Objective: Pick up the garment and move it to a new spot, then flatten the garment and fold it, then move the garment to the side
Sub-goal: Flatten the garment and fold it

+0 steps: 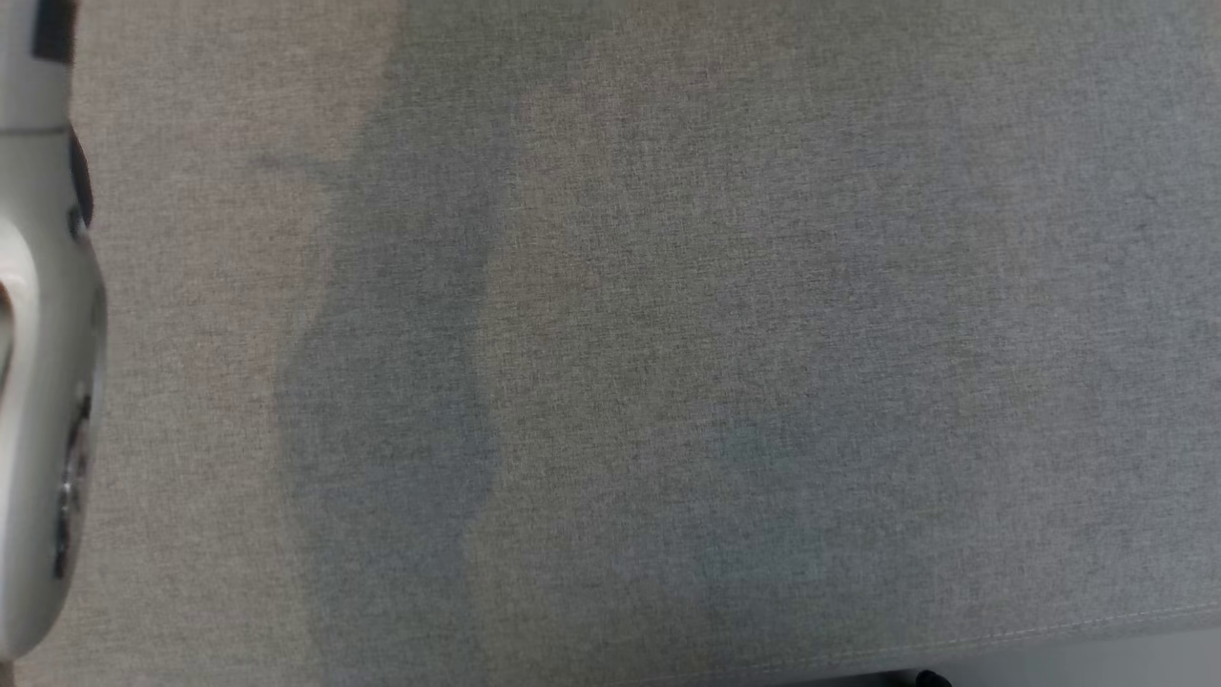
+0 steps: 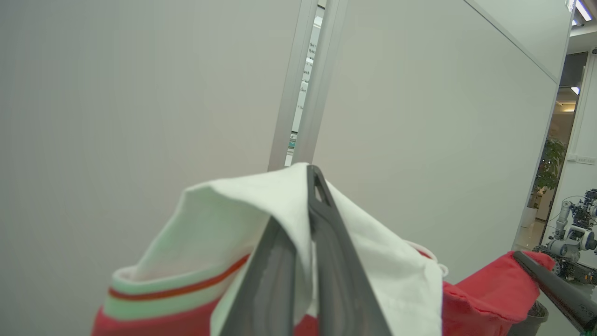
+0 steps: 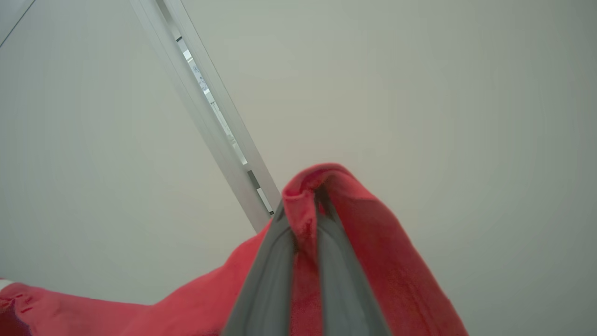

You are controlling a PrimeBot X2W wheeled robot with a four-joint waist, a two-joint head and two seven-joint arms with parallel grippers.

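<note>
A red knit garment with a white panel and a band of red and white stripes (image 2: 224, 219) hangs in the air, strung between two robot arms in front of a pale wall panel (image 2: 116, 93).

The left gripper (image 2: 305, 196) is clenched on a fold of the white cloth, which drapes down over the left dark finger only. The right gripper (image 3: 303, 205) is pinched tight on a small ridge of red cloth at its very tips. From the left wrist, that same gripper sits at about four o'clock, well apart.

Below, a grey woven surface (image 1: 668, 334) lies bare, with a pale forearm (image 1: 38, 382) at nine o'clock.

The likeliest trouble is slipping. The red ridge is a shallow bite, and spreading the arms to flatten the cloth could tug it free, dropping one end in a heap.

The garment's long axis seems to run from gripper to gripper, white end left, red end right, sagging between them.
</note>
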